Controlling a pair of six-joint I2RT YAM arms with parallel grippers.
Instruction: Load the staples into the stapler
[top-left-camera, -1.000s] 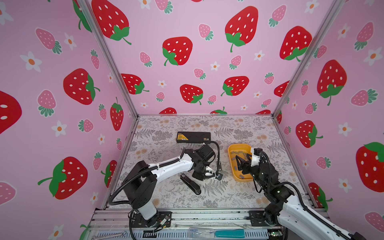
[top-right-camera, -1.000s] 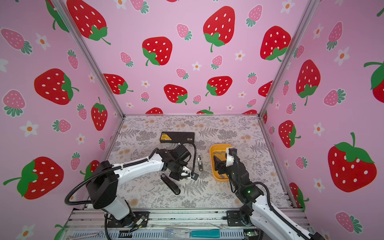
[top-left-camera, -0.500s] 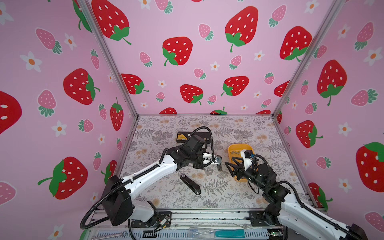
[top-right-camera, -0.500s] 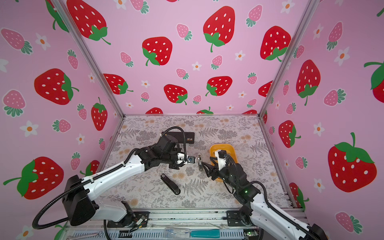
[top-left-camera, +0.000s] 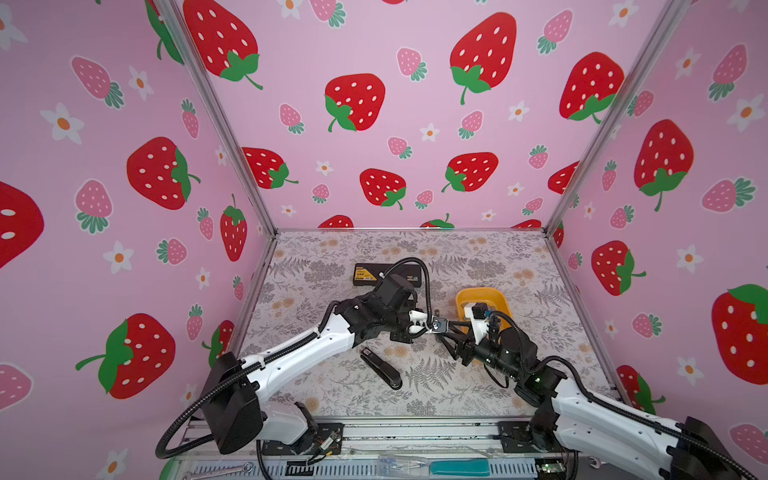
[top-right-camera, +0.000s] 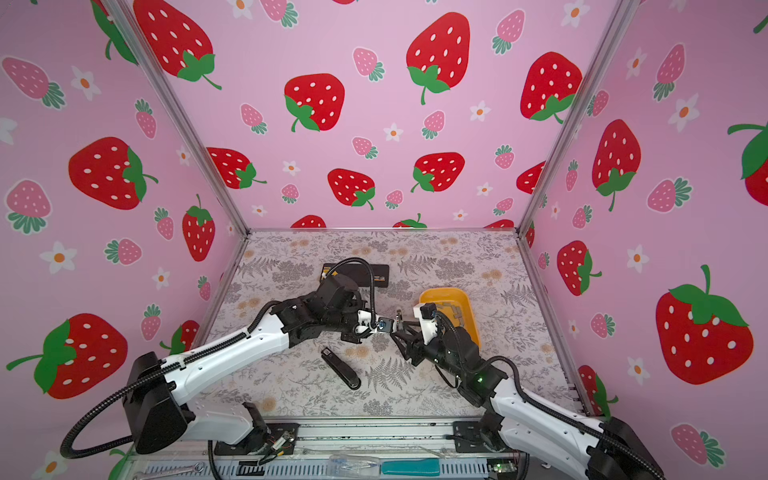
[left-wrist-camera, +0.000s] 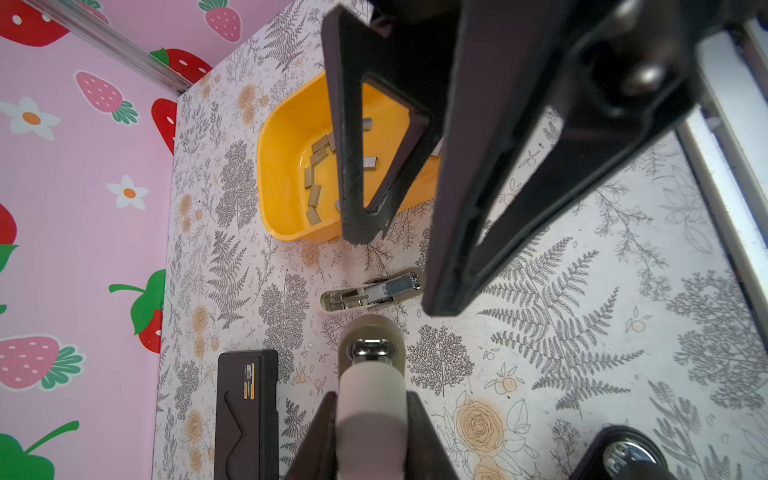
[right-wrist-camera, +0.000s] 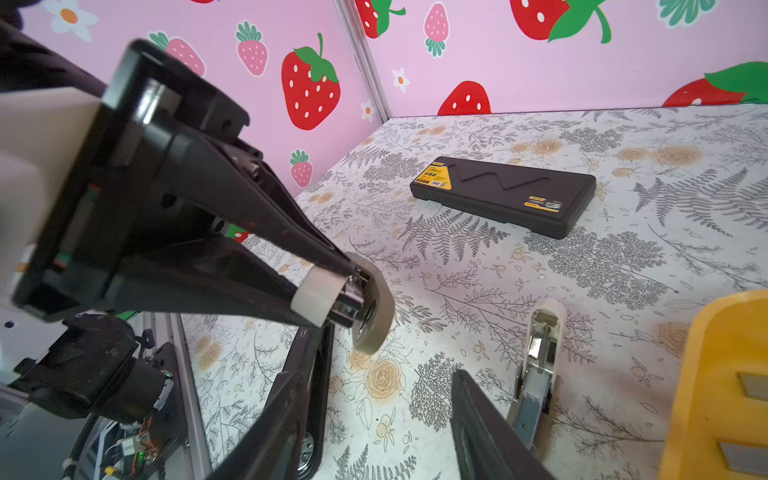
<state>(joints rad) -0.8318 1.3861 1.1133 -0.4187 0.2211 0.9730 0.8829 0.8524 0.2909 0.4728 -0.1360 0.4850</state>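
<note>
floral tabletop (top-left-camera: 436, 399); left jaws clench stapler (left-wrist-camera: 372, 399); right jaws gape nearby; staples (left-wrist-camera: 318, 158) in tray (left-wrist-camera: 282, 158)

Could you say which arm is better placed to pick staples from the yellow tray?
Likely right: the right gripper is open, empty and beside the yellow tray of staples; the left gripper is shut on a whitish stapler.

Staples (left-wrist-camera: 314, 195) in yellow tray (left-wrist-camera: 282, 174)

A robotics lab test cell: a boxed-in bench with strawberry-print walls (top-left-camera: 374, 124) on aluminium posts (top-left-camera: 220, 120), a floral-print tabletop (top-left-camera: 478, 257), and two robot arms (top-left-camera: 299, 353) bolted to a slotted metal rail (top-left-camera: 415, 434), where a wrench (top-left-camera: 216, 469) and a teal-handled tool (top-left-camera: 459, 467) lie.
</note>
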